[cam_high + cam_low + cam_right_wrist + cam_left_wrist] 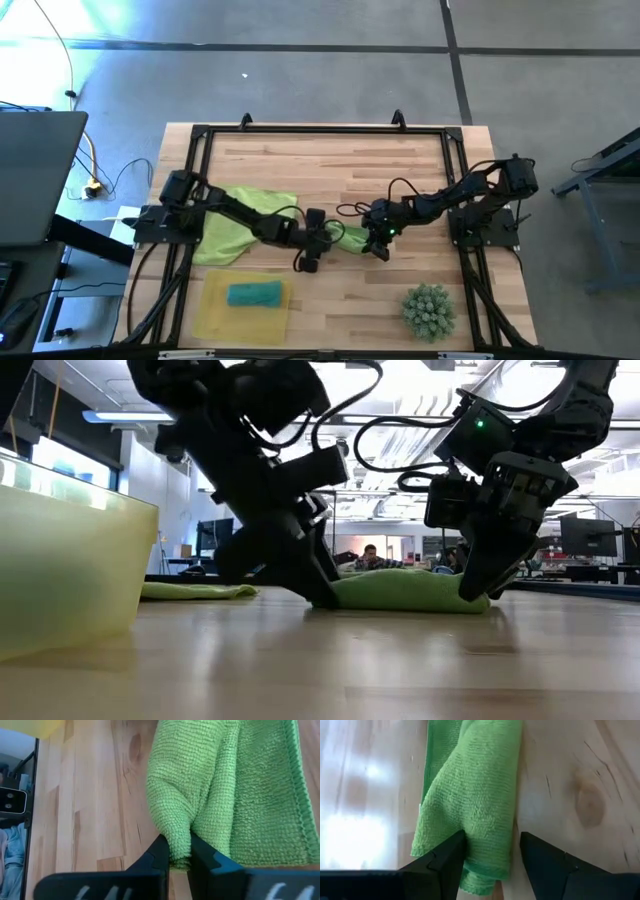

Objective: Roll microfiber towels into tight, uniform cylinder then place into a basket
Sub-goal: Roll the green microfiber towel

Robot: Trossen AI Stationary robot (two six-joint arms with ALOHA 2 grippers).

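Three towels are in sight: one green towel [250, 222] lying partly rolled on the table [320, 160], another green one lying flat, and one teal towel [254, 294] already rolled (it sits inside the tray). There is one yellow basket [215, 318], one spiky green ball [429, 311], two robot arms, each with one gripper, and one person [371, 557] in the room behind.

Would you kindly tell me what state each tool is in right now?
Left tool: open, fingers either side of the green towel.
Right tool: shut on a fold of the green towel.
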